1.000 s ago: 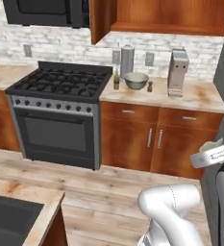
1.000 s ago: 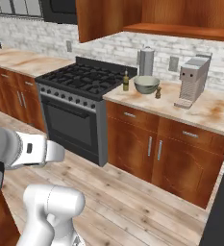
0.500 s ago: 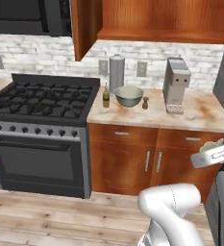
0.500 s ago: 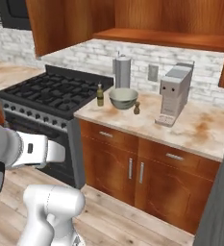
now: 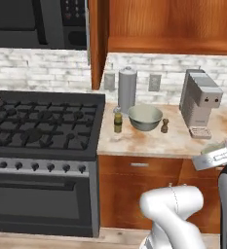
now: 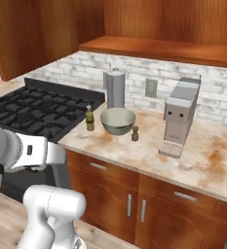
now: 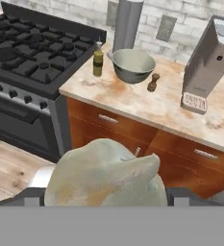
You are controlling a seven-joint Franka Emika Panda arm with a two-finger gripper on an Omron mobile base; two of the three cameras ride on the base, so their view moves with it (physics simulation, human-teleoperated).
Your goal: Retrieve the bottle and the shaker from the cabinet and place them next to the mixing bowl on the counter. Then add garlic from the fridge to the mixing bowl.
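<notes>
On the counter stands the grey-green mixing bowl. The small olive bottle is upright just left of it, and the little brown shaker is upright just right of it. A pale garlic bulb bulks large at the bottom of the hand view, with my gripper shut on it. In the left base view the gripper hangs at the right edge, in front of the counter and short of the bowl.
A black gas stove adjoins the counter on the left. A steel canister stands behind the bowl and a grey coffee machine to its right. Wooden wall cabinets and a microwave hang above.
The whole picture has shifted and grown: the base has driven closer to the counter. The garlic stays in my gripper; bottle, bowl and shaker have not moved.
</notes>
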